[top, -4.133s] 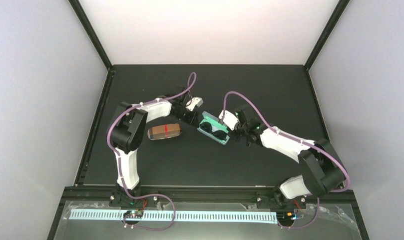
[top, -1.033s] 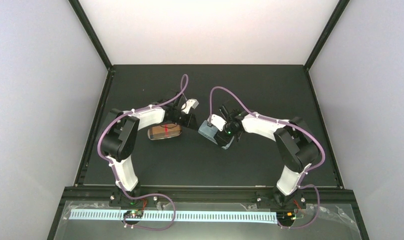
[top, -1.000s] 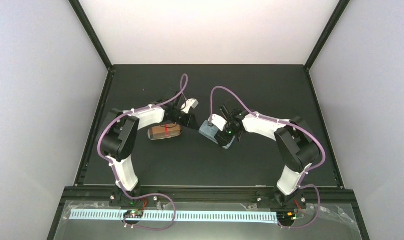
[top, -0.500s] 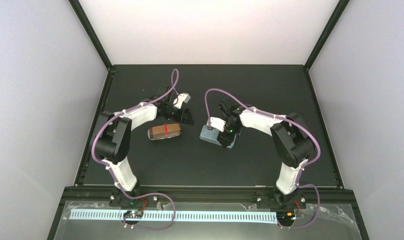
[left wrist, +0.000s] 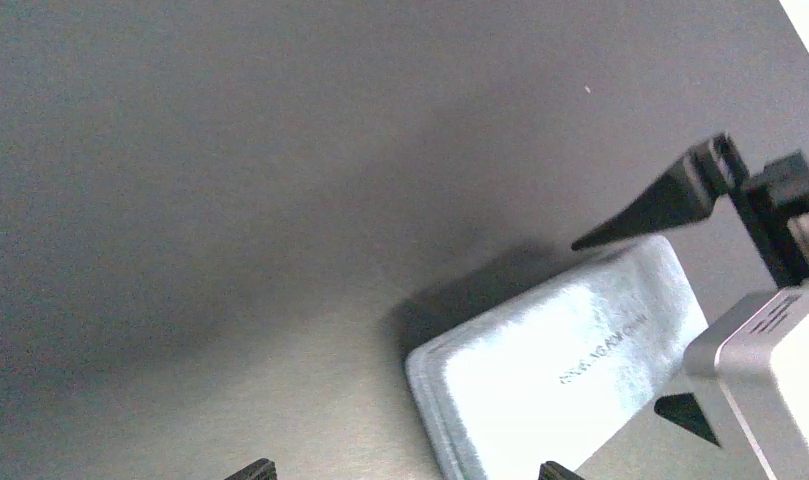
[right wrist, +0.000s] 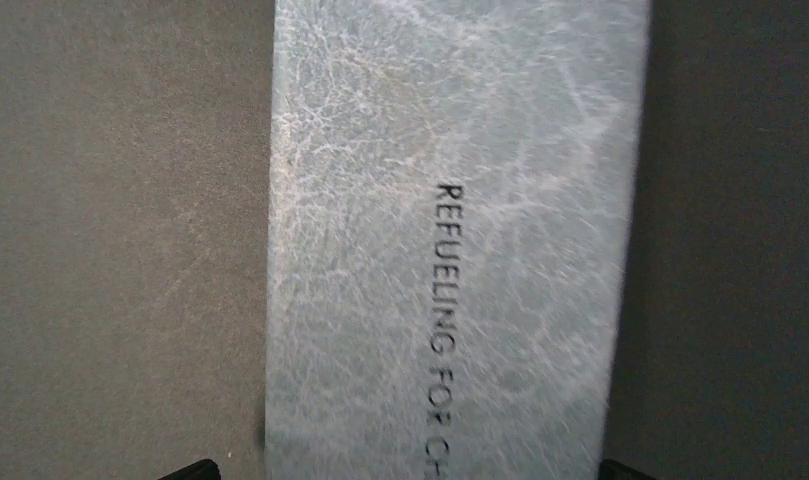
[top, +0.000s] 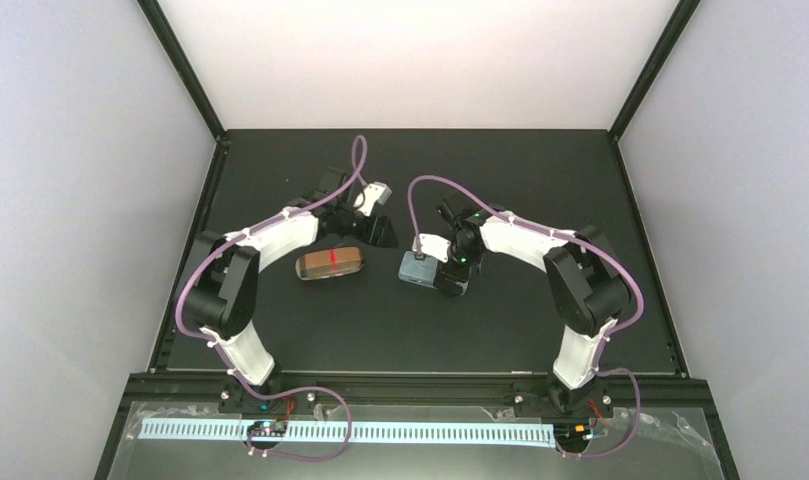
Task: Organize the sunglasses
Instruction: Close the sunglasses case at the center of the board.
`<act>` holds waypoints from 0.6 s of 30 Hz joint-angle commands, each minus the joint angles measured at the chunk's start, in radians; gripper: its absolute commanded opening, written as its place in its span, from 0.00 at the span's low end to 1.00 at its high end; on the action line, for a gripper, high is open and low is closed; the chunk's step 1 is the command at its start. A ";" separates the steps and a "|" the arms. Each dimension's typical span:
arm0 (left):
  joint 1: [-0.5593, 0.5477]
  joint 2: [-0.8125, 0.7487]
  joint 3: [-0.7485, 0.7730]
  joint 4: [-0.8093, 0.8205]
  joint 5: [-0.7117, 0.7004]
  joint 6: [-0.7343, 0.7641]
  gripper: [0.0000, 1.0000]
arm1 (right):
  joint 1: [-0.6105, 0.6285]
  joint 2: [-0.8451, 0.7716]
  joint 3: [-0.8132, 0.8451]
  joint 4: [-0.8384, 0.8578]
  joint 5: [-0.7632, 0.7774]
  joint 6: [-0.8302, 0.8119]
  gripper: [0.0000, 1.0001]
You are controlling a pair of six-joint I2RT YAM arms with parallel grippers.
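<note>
- I am seeing neither pair of sunglasses in the open from any view.
- The blue-grey case (top: 416,268) is lying shut and flat on the surface (top: 430,340), hiding its contents.
- The tan case (top: 330,263) is lying apart to its left, showing a red streak; I cannot tell whether that is a frame.
</note>
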 commanded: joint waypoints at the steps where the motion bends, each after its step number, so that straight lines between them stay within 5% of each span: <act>1: -0.066 0.037 -0.004 0.034 0.009 -0.025 0.69 | -0.039 -0.081 -0.020 0.010 -0.064 0.040 1.00; 18: -0.165 0.144 -0.028 0.002 -0.077 -0.002 0.69 | -0.135 -0.040 -0.073 0.021 -0.149 0.132 0.97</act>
